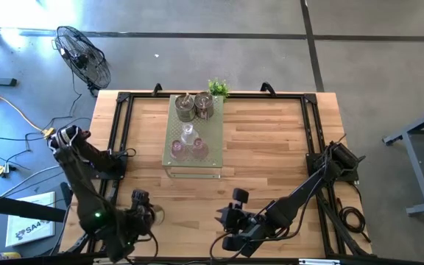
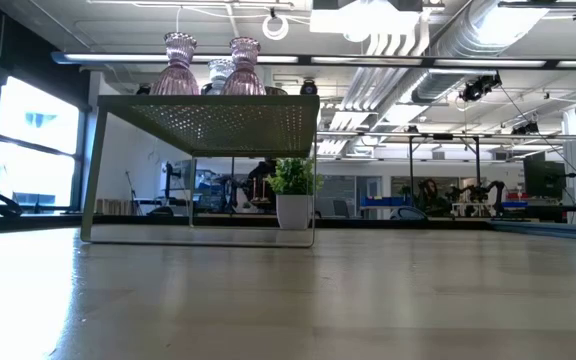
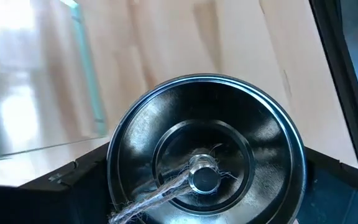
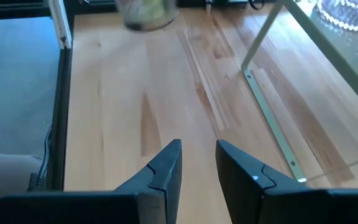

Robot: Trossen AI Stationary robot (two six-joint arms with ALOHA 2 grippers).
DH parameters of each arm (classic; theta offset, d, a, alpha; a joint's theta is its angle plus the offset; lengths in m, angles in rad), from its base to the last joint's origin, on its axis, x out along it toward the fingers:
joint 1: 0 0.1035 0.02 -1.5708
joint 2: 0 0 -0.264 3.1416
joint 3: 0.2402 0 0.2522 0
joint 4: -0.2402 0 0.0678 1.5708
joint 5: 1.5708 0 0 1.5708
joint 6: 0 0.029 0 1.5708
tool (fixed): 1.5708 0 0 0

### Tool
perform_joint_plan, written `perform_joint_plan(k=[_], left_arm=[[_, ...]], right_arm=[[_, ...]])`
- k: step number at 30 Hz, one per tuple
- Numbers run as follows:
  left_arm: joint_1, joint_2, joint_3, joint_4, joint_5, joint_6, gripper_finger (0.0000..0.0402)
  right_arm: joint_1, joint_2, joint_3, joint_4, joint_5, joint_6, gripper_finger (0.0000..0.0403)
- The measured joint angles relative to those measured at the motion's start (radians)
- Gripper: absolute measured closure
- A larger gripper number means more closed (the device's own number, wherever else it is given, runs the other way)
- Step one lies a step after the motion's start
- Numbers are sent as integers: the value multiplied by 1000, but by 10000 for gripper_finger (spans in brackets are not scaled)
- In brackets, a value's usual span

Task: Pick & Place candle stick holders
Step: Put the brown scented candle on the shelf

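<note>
Five of the six candle stick holders sit on the pale green perforated board [image 1: 169,132], a raised stand at the middle of the worktop's [image 1: 271,147] far edge:
- two metal holders [image 1: 185,107] side by side at the board's far end
- clear glass holder [image 1: 188,135] mid-board
- two pink glass holders [image 1: 177,151] along the board's near edge, close together (from the low view the clear one shows between and behind them)

Sixth one – the third metal holder [image 3: 205,124] – is in the left gripper [image 1: 144,215], near the worktop's near-left corner. The wrist view looks straight onto its lid; the dark fingers [image 3: 340,186] clamp its rim from both sides. A bit of frayed string hangs off the centre stud.

Right gripper [image 4: 197,162] hangs over the near edge of the worktop, roughly mid-width. Its fingers are only narrowly parted with nothing between them and bare wood below. The board's leg and the glass holders show off to one side in its wrist view.

Small green plant [image 1: 218,87] in a white pot stands at the far edge – just beyond the board's far right corner.
</note>
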Motion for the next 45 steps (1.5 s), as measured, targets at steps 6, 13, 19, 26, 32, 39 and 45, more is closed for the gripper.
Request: perform_joint_plan(k=[6, 13, 19, 26, 32, 39, 45], left_arm=[[0, 0, 231, -306, -101, -9, 47], [27, -66, 390, -313, -123, 101, 47], [92, -159, 410, -312, -200, 197, 47], [250, -259, 410, -312, -219, 304, 47], [434, -342, 410, -311, -201, 381, 47], [660, -407, 410, -311, -197, 471, 47], [844, -423, 409, -310, -116, 552, 47]], right_arm=[[2, 0, 0, 29, -1, -39, 309], [2, 0, 0, 34, 6, -41, 309], [3, 0, 0, 50, 7, -41, 309], [3, 0, 0, 67, 7, -41, 309], [3, 0, 0, 69, 5, -14, 309], [28, 0, 0, 74, 22, 15, 309], [58, 0, 0, 78, 62, 56, 309]])
